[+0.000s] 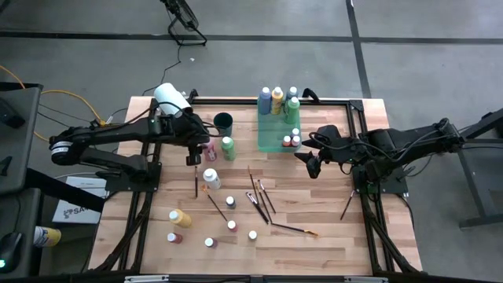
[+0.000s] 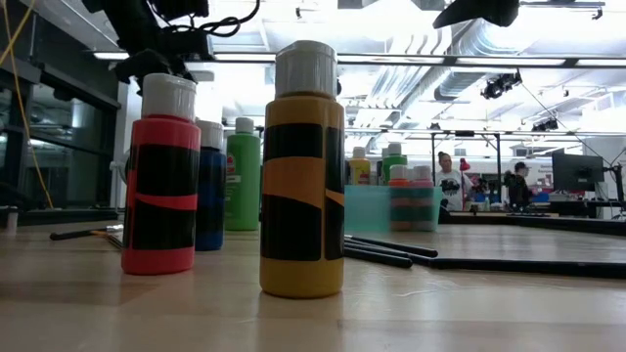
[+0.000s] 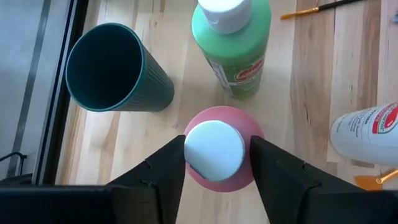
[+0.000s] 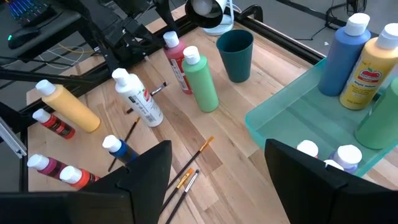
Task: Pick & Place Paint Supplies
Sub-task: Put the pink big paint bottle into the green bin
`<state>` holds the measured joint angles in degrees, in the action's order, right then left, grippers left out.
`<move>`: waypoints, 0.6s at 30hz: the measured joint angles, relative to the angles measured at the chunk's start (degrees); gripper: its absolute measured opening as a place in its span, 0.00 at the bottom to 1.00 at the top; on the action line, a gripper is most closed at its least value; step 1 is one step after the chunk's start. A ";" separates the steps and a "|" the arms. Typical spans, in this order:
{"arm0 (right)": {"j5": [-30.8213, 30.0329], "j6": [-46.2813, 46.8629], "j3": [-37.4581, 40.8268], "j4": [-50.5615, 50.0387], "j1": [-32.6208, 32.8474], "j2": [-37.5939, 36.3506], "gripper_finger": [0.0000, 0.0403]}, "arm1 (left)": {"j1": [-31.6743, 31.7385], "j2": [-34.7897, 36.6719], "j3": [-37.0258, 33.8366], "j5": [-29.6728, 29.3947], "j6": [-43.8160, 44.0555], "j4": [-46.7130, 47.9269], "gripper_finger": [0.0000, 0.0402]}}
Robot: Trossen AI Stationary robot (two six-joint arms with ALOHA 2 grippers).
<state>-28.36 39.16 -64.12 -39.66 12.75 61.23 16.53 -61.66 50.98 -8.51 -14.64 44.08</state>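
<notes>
A pink paint bottle (image 1: 210, 149) stands upright on the table, and its white cap (image 3: 214, 149) shows between my left gripper's (image 3: 217, 146) fingers. That gripper (image 1: 198, 153) is open and points down over the bottle. A green bottle (image 3: 233, 50) stands just beyond it. More bottles lie or stand nearer: a white one (image 1: 211, 178), a yellow one (image 1: 180, 217) and small ones. Several brushes (image 1: 259, 196) lie mid-table. My right gripper (image 1: 313, 165) is open and hovers by the green tray (image 1: 271, 134), touching nothing. My left gripper comes at the pink bottle from above, one finger (image 3: 168, 168) on each side of its white cap (image 3: 205, 163). I cannot tell whether the fingers touch the cap. The bottle stands upright on the table.
A dark teal cup (image 3: 106, 65) stands beside the green bottle. The tray (image 4: 286, 124) holds blue, yellow, green and small bottles. A white roll (image 1: 171, 96) sits at the far left corner. One brush (image 1: 347, 204) lies near the right edge. People stand in the room beyond.
</notes>
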 joint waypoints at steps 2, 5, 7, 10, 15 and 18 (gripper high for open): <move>0.00 0.00 0.00 -0.02 0.00 0.00 0.62 | 0.00 -0.01 0.00 0.02 0.47 -0.01 0.41; 0.00 -0.04 0.00 -0.02 0.00 0.00 0.62 | 0.00 0.18 -0.04 0.17 1.45 -0.68 0.39; 0.00 -0.04 0.00 -0.02 0.00 0.02 0.62 | 0.00 0.46 -0.11 0.49 1.66 -0.73 0.38; 0.00 -0.22 0.00 -0.02 0.00 0.00 0.62 | 0.00 0.52 -0.11 1.96 2.16 -0.57 0.33; 0.00 -0.24 0.00 -0.02 0.00 0.00 0.62 | 0.00 0.54 -0.11 3.42 3.05 -0.84 0.29; 0.00 -0.25 0.00 -0.02 0.00 0.00 0.62 | 0.00 0.94 -0.15 3.45 3.42 -0.75 0.29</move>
<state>-28.36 38.90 -64.12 -39.68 12.75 61.23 16.53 -60.72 50.83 -5.06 -11.22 43.34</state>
